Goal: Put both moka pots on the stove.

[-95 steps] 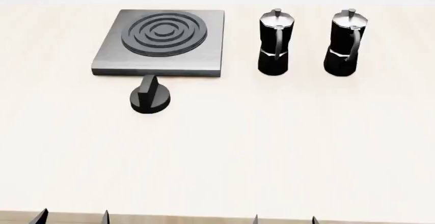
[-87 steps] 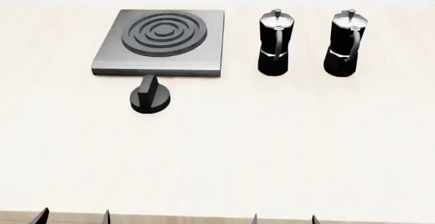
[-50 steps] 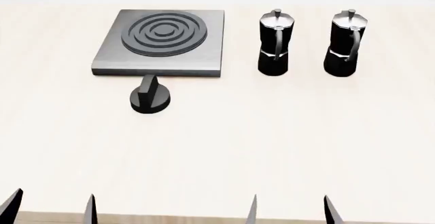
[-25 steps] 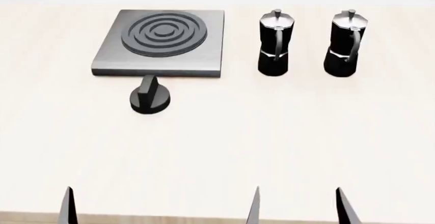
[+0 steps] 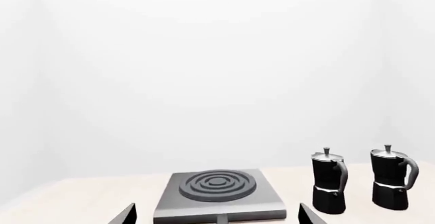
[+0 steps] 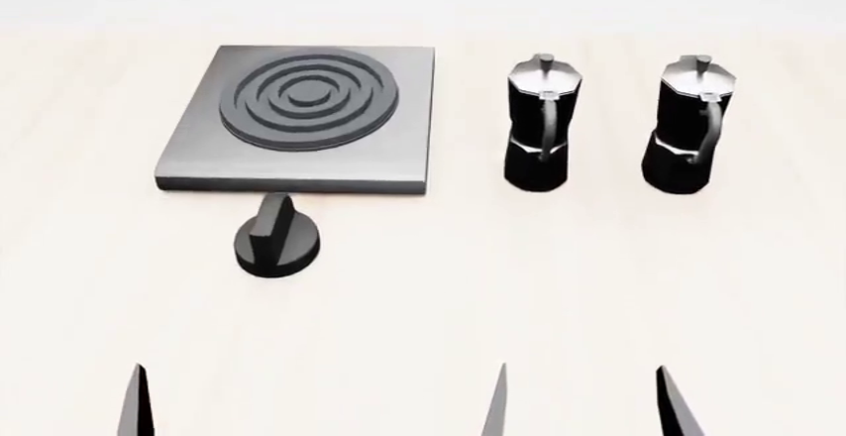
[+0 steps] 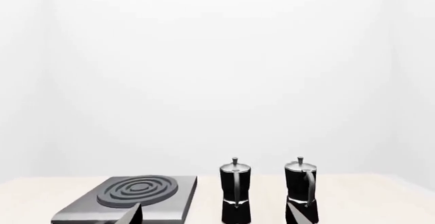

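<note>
The stove [image 6: 299,119] lies flat on the pale table [image 6: 556,277], toward the robot's left. Its round burner [image 6: 307,98] of raised concentric rings carries nothing. Both moka pots stand upright on the table to the right of the stove, off its slab. The nearer moka pot [image 6: 540,125] is just beside the stove's right edge, apart from it. The farther moka pot [image 6: 690,126] stands further right, apart from the first. Each pot has its silver lid closed, so the contents cannot be seen. A black dial knob [image 6: 276,238] sits on the table just in front of the stove's near edge.

The left gripper [image 5: 216,214] has its fingertips spread wide apart, gripping nothing. The right gripper [image 6: 581,401] likewise has its fingertips separated and empty, well short of the pots.
</note>
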Tool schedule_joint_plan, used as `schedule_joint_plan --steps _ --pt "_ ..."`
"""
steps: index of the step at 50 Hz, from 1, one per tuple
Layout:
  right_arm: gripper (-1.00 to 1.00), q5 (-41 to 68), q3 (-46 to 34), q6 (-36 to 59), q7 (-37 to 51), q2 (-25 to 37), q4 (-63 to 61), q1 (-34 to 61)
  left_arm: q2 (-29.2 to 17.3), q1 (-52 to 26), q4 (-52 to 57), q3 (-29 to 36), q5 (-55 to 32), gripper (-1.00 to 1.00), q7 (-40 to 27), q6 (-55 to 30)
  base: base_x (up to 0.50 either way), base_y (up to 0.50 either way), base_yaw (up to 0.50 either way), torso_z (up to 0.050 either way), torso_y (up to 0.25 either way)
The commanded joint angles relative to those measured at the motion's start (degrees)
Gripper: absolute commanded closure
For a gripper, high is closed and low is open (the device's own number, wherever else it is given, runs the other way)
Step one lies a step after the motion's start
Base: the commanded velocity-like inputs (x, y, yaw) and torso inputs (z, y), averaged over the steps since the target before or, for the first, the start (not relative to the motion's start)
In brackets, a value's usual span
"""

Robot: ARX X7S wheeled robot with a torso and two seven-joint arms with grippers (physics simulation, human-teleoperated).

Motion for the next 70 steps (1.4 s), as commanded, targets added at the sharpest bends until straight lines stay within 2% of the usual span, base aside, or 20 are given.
schedule_joint_plan --steps 1,62,70 --pt "-1.00 -0.07 -0.62 -0.55 0.63 0.59 0.55 0.04 -0.50 -0.22 -0.65 0.49 -0.25 -1.00 -0.56 0.27 0.27 0.00 0.00 0.000 0.000" --pt "-1.00 0.93 -2.33 -1.14 3.33 2.94 1.90 0.82 -2.79 -0.73 -0.94 2.38 -0.91 -1.00 -3.30 0.28 0.28 0.00 0.00 0.000 0.000" --pt "-1.00 0.73 -2.54 -1.67 3.80 3.16 1.98 0.69 -3.10 -0.76 -1.20 2.55 -1.08 -1.00 -3.53 0.56 0.03 0.00 0.00 0.000 0.000"
